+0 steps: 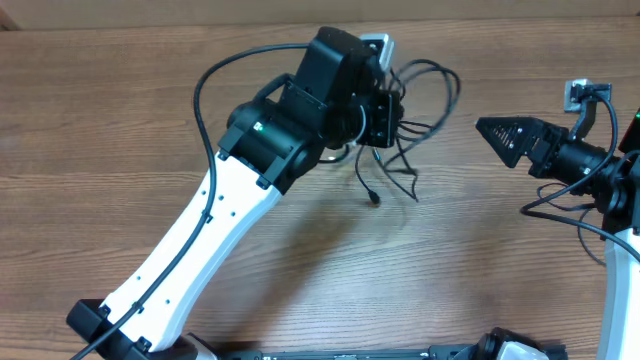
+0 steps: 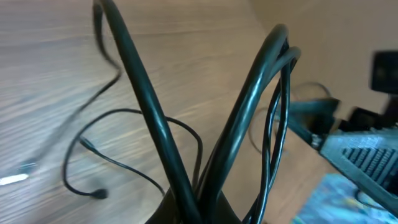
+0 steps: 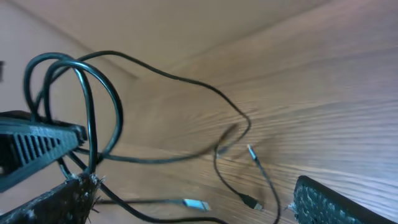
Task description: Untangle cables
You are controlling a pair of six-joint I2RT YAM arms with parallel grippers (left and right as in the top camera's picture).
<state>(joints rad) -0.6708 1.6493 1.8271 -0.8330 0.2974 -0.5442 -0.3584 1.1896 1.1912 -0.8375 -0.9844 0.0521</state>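
Black cables (image 1: 415,110) were clamped in the shut left end effector (image 1: 388,118), nearest its wrist camera, with two stiff loops rising from the grip. Gripping the bundle there probably lifted the knot clear of the wooden bench (image 1: 120,130), so that loose strands could hang and separate by their own weight. Just beyond, thin ends trailed down toward the wood, one ending in a small plug tip (image 1: 374,200). Farther off, the right end effector (image 1: 500,135) stood apart from the cables, jaws spread wide and empty, aimed at the loops, apparently placed to take one strand and draw it free.
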